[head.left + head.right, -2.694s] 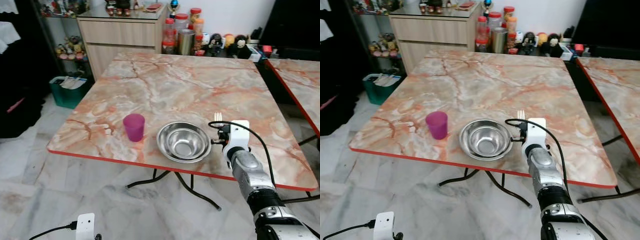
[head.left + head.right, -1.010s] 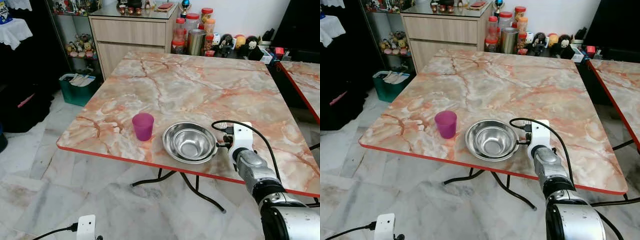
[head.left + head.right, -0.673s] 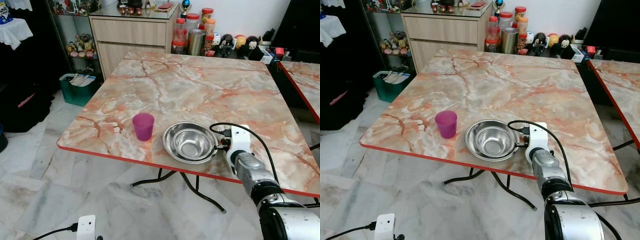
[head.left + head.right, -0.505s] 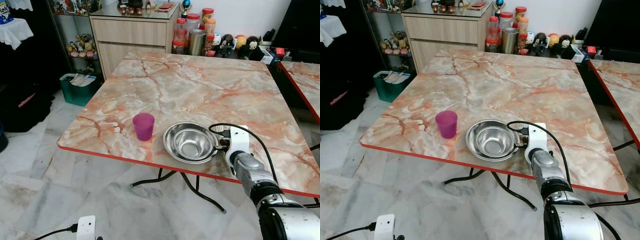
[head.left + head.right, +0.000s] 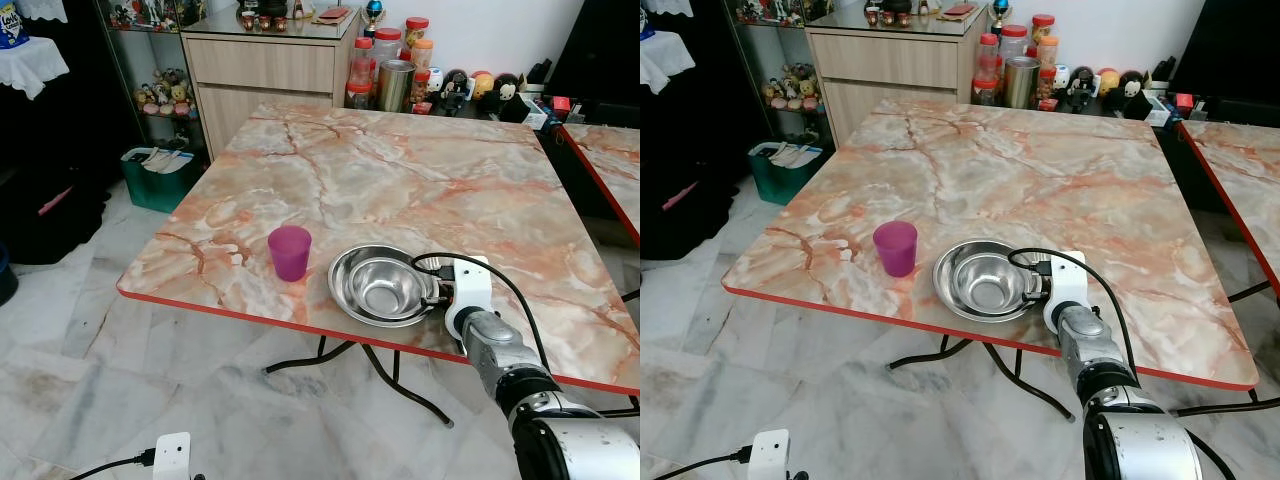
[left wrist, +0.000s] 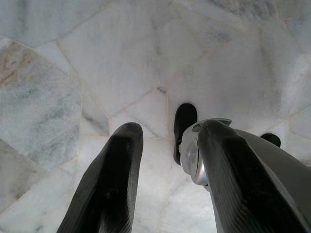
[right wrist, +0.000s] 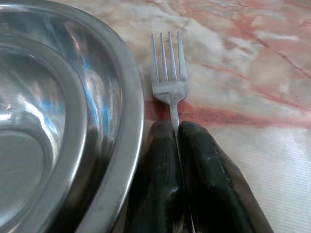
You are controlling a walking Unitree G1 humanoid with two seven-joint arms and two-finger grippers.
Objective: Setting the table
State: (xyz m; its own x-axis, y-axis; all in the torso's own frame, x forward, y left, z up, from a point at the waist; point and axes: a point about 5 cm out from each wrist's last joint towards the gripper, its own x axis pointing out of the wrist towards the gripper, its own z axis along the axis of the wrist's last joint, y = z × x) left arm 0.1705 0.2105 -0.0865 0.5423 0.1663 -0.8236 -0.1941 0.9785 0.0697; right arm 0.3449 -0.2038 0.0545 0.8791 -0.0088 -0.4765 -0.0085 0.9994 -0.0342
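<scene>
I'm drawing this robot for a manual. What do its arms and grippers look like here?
The right arm is a ribbed silver metal cylinder that ends in a white boxy wrist housing, with a thin black cable looping over it. The right gripper has two long matte black fingers, scuffed at the tips. The left gripper has the same broad, rounded black fingers.

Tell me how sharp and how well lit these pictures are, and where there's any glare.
Eye views: sharp and evenly lit, with soft sheen on the marble table and bright highlights in the steel bowl. Right wrist view: bowl streaked with blue and white reflections, fork crisp, the close black fingers soft. Left wrist view: floor clear, fingers dark and blurred.
</scene>
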